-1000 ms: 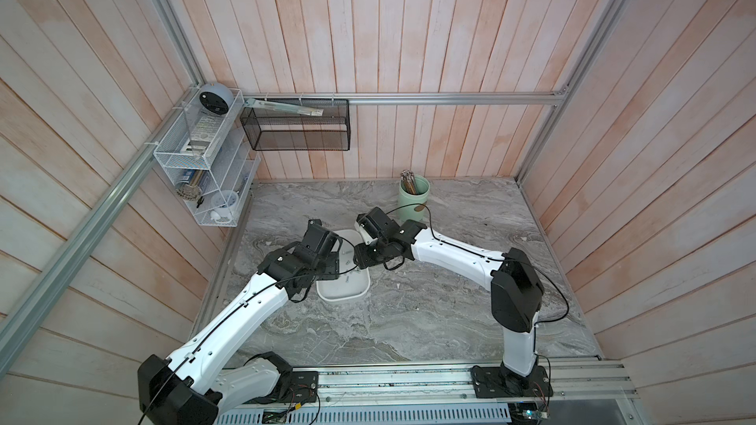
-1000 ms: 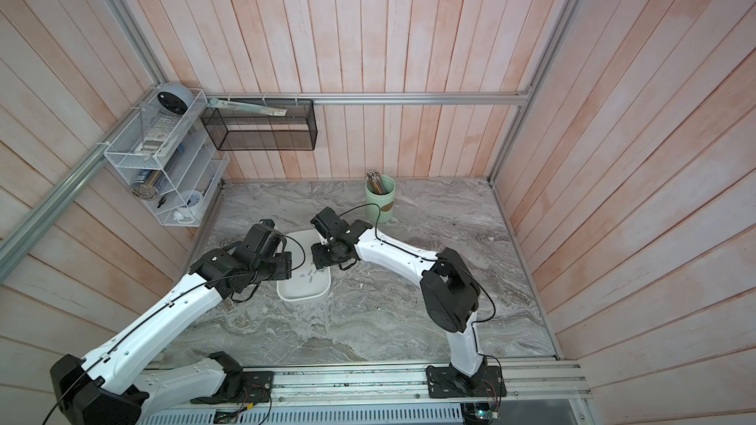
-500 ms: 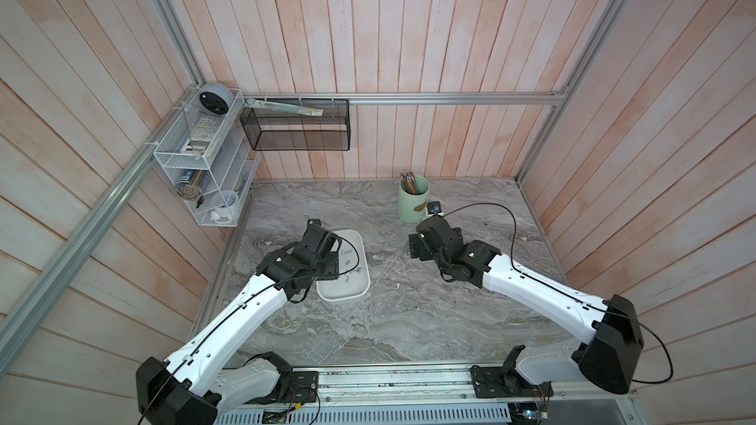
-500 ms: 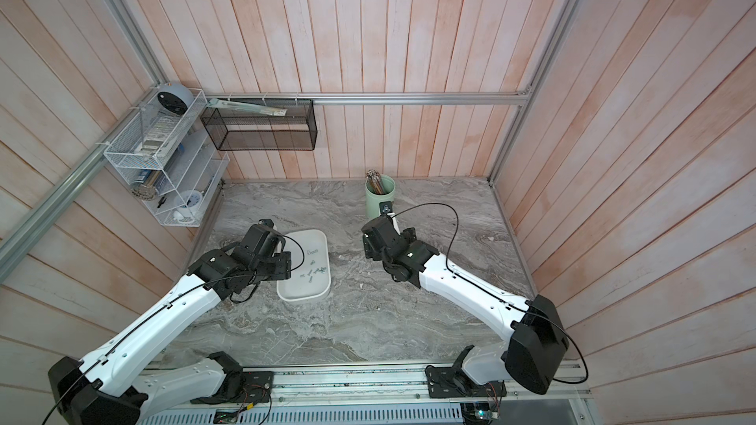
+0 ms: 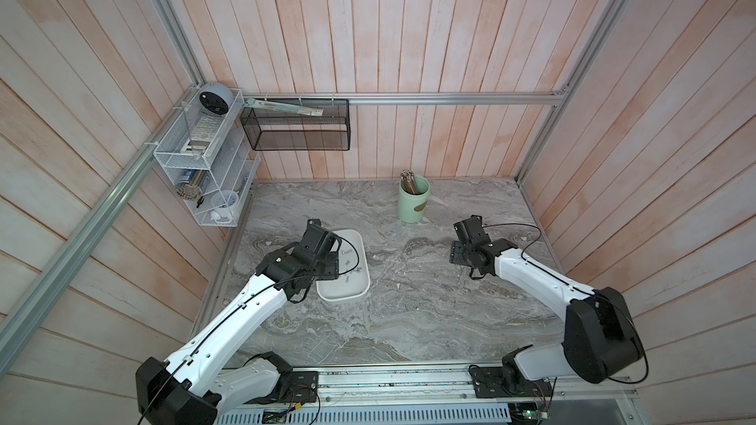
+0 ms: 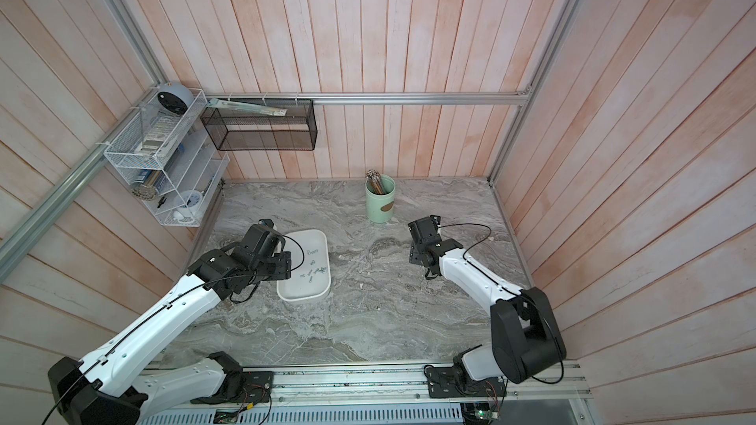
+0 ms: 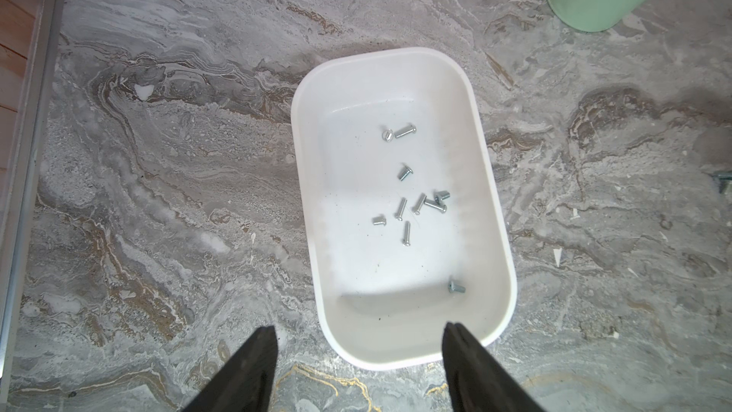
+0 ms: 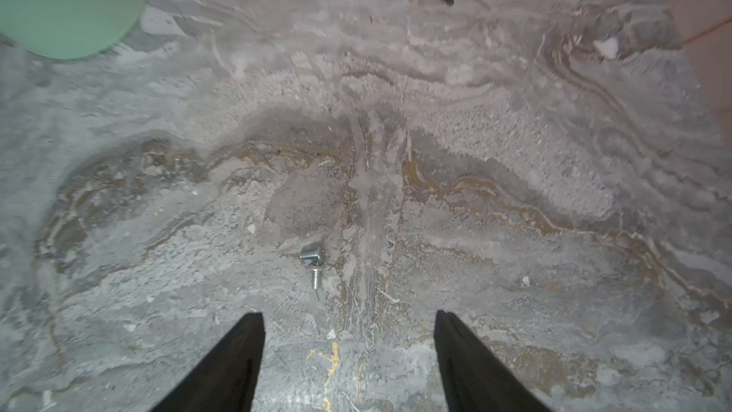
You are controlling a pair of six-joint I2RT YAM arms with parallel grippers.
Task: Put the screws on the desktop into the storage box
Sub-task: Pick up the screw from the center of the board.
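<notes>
Ok so in both top views the white storage box (image 5: pixel 343 294) sits on the desk (image 5: pixel 409 320) towards the left side. We can make out a scatter of screws (image 5: pixel 348 262) already inside it. The left arm (image 5: pixel 262 304) reaches in with its wrist hanging over the box's left edge, covering part of it. The right arm (image 5: pixel 532 275) is well apart from the box, over the right half of the desk, with its wrist near the green cup (image 5: pixel 414 202) full of brown sticks (image 5: pixel 408 181). A black mesh basket (image 5: pixel 295 141) and a white wire shelf (image 5: pixel 192 153) hang on the walls behind.

Left wrist view: the left claw (image 7: pixel 359 326) is spread wide with nothing in it. One fingertip is over the box's near end and the other over bare desk. We count about ten screws lying on the box floor, most bunched around the middle, one off alone by the corner closest to the claw.

Right wrist view, a bit blurry: the right claw (image 8: pixel 348 314) is spread apart too, empty, hovering over bare desk. Just ahead of its fingertips lie the loose screws (image 8: pixel 313 265). It looks like two of them touching, out on the desk and not in the box. The cup's base peeks in at a corner.
</notes>
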